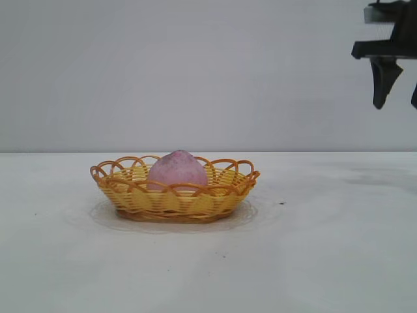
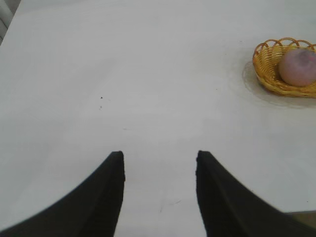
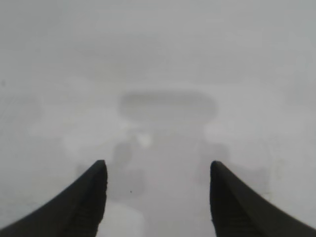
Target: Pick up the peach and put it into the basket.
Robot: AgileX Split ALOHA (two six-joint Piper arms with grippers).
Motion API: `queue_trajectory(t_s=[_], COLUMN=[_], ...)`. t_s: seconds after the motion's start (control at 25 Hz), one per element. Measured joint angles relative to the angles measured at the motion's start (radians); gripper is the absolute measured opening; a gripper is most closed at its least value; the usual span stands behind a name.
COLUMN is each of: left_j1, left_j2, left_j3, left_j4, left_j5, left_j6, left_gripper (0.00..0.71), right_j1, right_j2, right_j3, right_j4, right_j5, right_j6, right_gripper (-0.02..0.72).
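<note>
1. Locate the basket [image 1: 174, 193] on the white desk [image 1: 326, 261], left of centre in the exterior view.
2. Confirm that the peach [image 1: 177, 171] sits inside the basket, its top above the looped rim.
3. Find the right pincer [image 1: 396, 81] at 2 o'clock from the basket, high above the desk and well apart from it. Its wrist view shows its fingers [image 3: 89, 197] spread wide with nothing between them.
4. Check the left pincer [image 2: 159, 163] in its wrist view: its fingers [image 2: 106, 197] are apart and empty, over bare desk [image 2: 123, 74], far from the basket [image 2: 269, 74] and peach [image 2: 297, 66].
</note>
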Motion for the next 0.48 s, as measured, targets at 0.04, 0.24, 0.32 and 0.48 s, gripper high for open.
queue_trajectory(t_s=[0.04, 0.24, 0.32, 0.48], left_j1=[0.000, 0.000, 0.000, 0.000], left_j2=[0.000, 0.000, 0.000, 0.000], left_j3=[0.000, 0.000, 0.000, 0.000], left_j4=[0.000, 0.000, 0.000, 0.000], left_j5=[0.000, 0.000, 0.000, 0.000], left_j6=[0.000, 0.000, 0.000, 0.000], left_gripper=[0.331, 0.331, 0.331, 0.331], right_j1=[0.000, 0.000, 0.000, 0.000], right_j2=[-0.022, -0.183, -0.269, -0.529], right_j3=[0.000, 0.081, 0.200, 0.520], right_j4=[0.000, 0.000, 0.000, 0.000], right_j5=[0.020, 0.155, 0.178, 0.188], right_j6=[0.002, 0.010, 0.019, 0.054], right_gripper=[0.389, 0.389, 0.389, 0.389])
